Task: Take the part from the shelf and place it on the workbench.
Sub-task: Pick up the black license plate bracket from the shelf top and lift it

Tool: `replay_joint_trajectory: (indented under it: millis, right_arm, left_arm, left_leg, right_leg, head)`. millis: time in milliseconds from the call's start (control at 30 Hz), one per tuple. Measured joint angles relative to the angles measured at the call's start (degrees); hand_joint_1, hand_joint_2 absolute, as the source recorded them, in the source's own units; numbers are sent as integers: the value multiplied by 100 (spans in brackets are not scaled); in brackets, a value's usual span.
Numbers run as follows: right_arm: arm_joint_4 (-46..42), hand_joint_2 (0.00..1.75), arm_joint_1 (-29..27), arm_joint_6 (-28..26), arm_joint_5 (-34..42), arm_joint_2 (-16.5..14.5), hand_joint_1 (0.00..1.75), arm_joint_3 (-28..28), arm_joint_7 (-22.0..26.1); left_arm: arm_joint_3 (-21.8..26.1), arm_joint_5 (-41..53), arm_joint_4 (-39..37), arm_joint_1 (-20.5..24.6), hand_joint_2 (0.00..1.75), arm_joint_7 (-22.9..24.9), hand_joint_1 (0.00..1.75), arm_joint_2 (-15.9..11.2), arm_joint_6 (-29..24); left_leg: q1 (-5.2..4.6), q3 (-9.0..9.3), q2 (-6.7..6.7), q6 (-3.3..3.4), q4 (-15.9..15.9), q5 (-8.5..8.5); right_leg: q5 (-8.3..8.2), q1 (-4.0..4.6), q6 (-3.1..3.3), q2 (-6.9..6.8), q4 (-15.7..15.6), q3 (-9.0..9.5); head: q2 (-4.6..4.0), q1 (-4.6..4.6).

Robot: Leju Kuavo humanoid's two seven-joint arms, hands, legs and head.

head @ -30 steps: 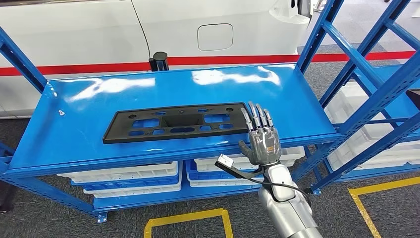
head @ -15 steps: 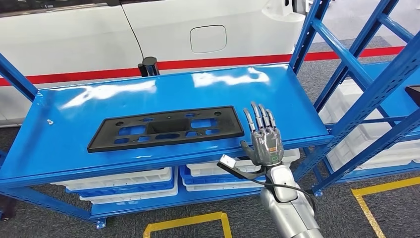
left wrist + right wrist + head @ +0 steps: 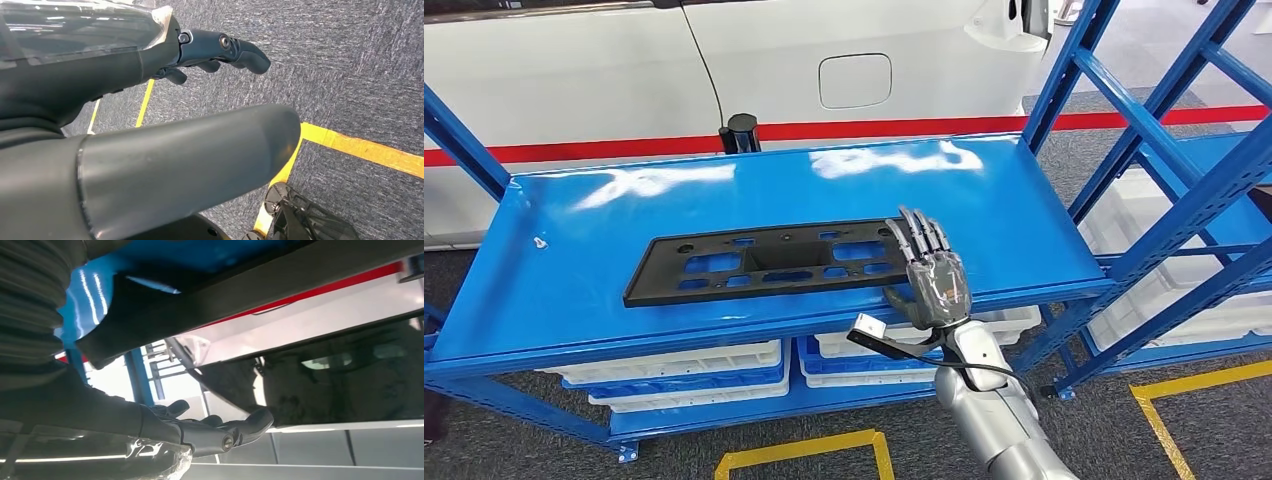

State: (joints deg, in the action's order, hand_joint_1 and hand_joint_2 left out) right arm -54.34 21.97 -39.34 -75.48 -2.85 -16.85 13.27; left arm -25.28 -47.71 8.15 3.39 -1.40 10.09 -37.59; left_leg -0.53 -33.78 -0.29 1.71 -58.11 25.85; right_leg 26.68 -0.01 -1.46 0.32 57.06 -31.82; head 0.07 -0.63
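Note:
A long flat black part [image 3: 764,262] with several cut-outs lies on the blue shelf [image 3: 984,200], near its front edge. My right hand [image 3: 932,280] reaches in from the front. Its fingers are stretched out and slightly apart over the part's right end, and the thumb hangs at the shelf's front lip. It grips nothing. The right wrist view shows the same right hand [image 3: 150,425] with loose fingers above the blue shelf. My left hand [image 3: 125,65] hangs over grey carpet, its fingers loosely bent and holding nothing.
White bins [image 3: 684,365] fill the lower shelf level. Behind the shelf are a white car body [image 3: 854,60] and a black post [image 3: 741,130]. Blue rack uprights [image 3: 1164,200] stand close on the right. Yellow tape [image 3: 804,445] marks the floor in front.
The camera has swayed a little. My right hand has moved left and forward, so its fingers now lie over the part's right end instead of beside it.

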Motion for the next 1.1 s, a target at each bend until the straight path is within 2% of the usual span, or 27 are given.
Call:
replay_joint_trajectory:
  millis: [333, 467, 567, 733, 1100]
  right_arm:
    - [451, 175, 290, 0, 241, -150, 1, -92, 328]
    - [822, 175, 579, 0, 308, -233, 148, -96, 344]
    - [1060, 175, 763, 0, 279, -278, 167, -93, 333]
    - [1184, 175, 835, 0, 88, -320, 172, -66, 236]
    - [1130, 175, 783, 0, -244, -337, 171, 120, 213]
  left_arm:
    - [-39, 52, 0, 8, 0, 51, 0, 1, -36]
    - [-56, 102, 0, 15, 0, 85, 0, 2, -44]
    - [-58, 145, 0, 20, 0, 104, 0, 3, -44]
    - [-58, 189, 0, 22, 0, 171, 0, 3, -42]
    - [-69, 190, 0, 22, 0, 168, 0, 1, -42]
  left_leg:
    - [8, 2, 5, 10, -1, 0]
    - [16, 6, 10, 10, 0, -2]
    - [19, 6, 9, 11, 1, -4]
    - [19, 5, 8, 11, 2, -3]
    - [16, 3, 5, 12, 2, -3]
  right_leg:
    - [-5, 3, -11, -2, -2, 0]
    - [-5, 8, -11, -1, -1, -1]
    - [-5, 11, -10, -1, 1, -1]
    - [-4, 15, -10, -2, 1, -2]
    - [-4, 15, -10, -3, 0, -3]
  head:
    - [0, -2]
    - [-1, -2]
    - [0, -2]
    - [0, -2]
    - [0, -2]
